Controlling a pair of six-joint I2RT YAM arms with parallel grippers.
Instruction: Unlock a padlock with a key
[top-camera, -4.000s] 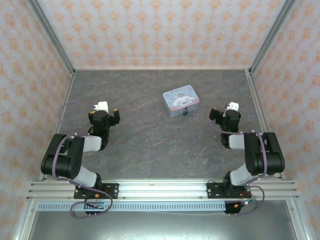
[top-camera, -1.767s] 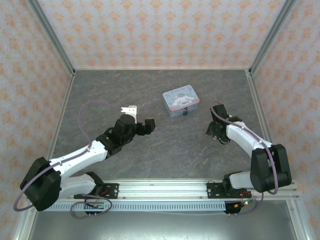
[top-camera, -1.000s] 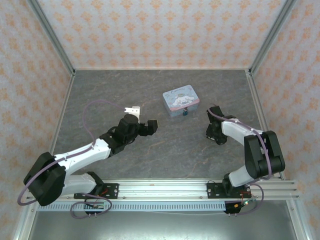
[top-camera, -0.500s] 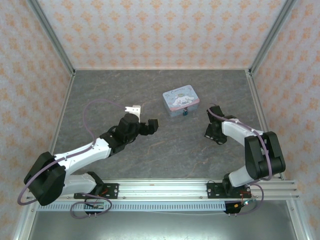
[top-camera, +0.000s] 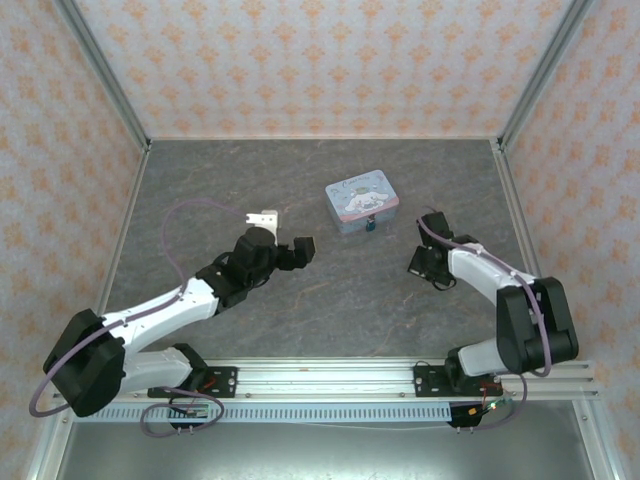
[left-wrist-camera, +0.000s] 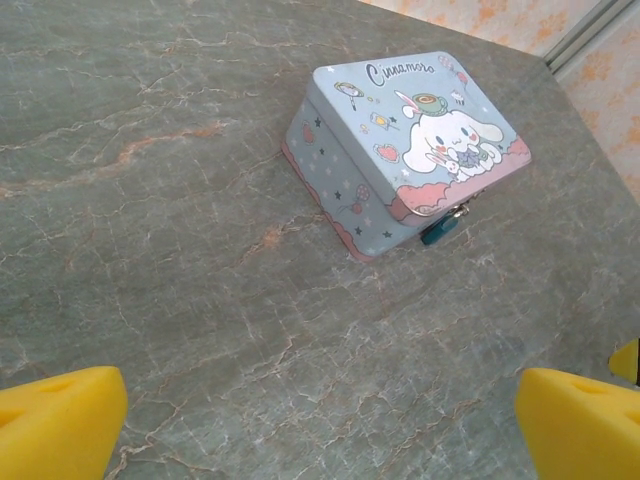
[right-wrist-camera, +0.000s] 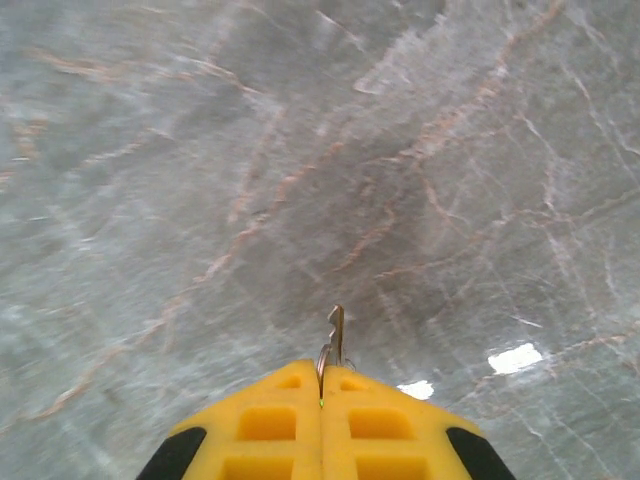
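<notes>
While the left jaws hang wide open over the grey marbled counter (top-camera: 230, 180), their yellow pads (left-wrist-camera: 55, 420) showing at the bottom corners of the left wrist view, the right jaws are pressed fully together on the key (right-wrist-camera: 335, 325). It is a thin silvery sliver poking forward from between the right arm's yellow pads (right-wrist-camera: 270, 425); whether its tip touches the stone I cannot tell. From above, the right jaws sit low at the counter's right side, near the light-blue cartoon-printed tin (top-camera: 361, 200) but apart from it. The padlock (left-wrist-camera: 437, 231), tiny and dark teal, hangs at the clasp on the tin's front wall; its shackle is too small to read.

Step in hand, as I judge it: picking up the key — the grip is made, the lift just begun. Next, the key would need carrying leftward and away from the arm bases to the padlock, then lining up with its keyhole — a fine fit. The open left jaws look well placed to steady the tin or the lock first.
</notes>
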